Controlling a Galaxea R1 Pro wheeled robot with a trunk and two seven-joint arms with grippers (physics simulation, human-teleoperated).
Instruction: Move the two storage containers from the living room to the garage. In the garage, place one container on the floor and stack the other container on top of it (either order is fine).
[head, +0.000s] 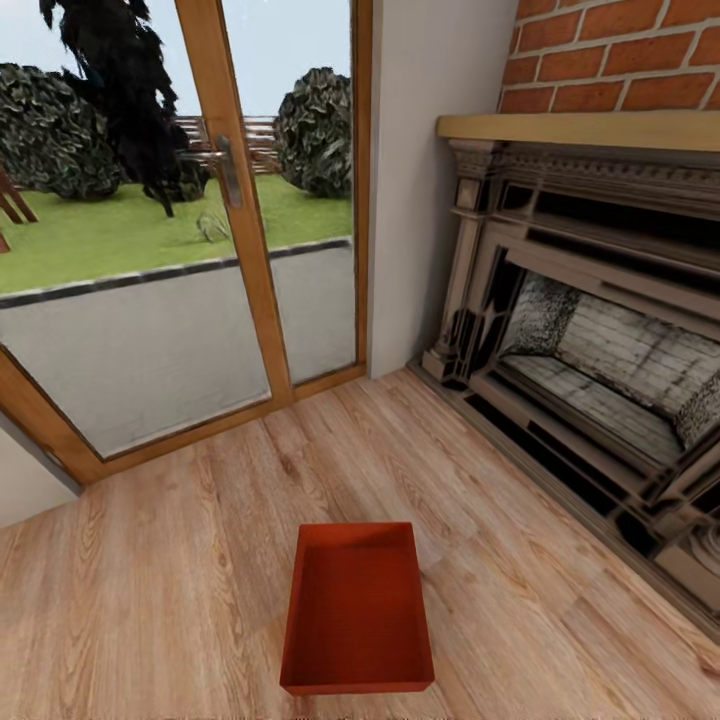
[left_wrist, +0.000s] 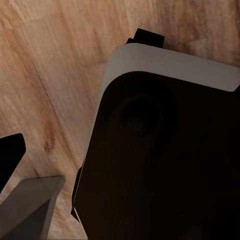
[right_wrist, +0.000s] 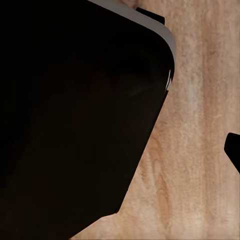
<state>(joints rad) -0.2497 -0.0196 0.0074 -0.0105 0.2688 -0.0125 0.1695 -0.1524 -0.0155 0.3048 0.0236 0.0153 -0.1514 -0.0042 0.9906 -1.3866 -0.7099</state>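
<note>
One orange-red storage container (head: 357, 610) lies open-topped and empty on the light wood plank floor (head: 180, 580) of the living room, low in the middle of the head view, its long side running away from me. A second container is out of view. In the left wrist view a black fingertip (left_wrist: 10, 155) shows at the picture's edge over the planks. The right wrist view likewise has one black fingertip (right_wrist: 233, 150) at its edge. Nothing shows between the fingers of either gripper.
A red-brick fireplace (head: 590, 350) with a dark carved surround lines the right side. A wood-framed glass door (head: 240, 200) to the garden stands ahead on the left. My own dark base (left_wrist: 165, 160) (right_wrist: 75, 125) takes up much of both wrist views.
</note>
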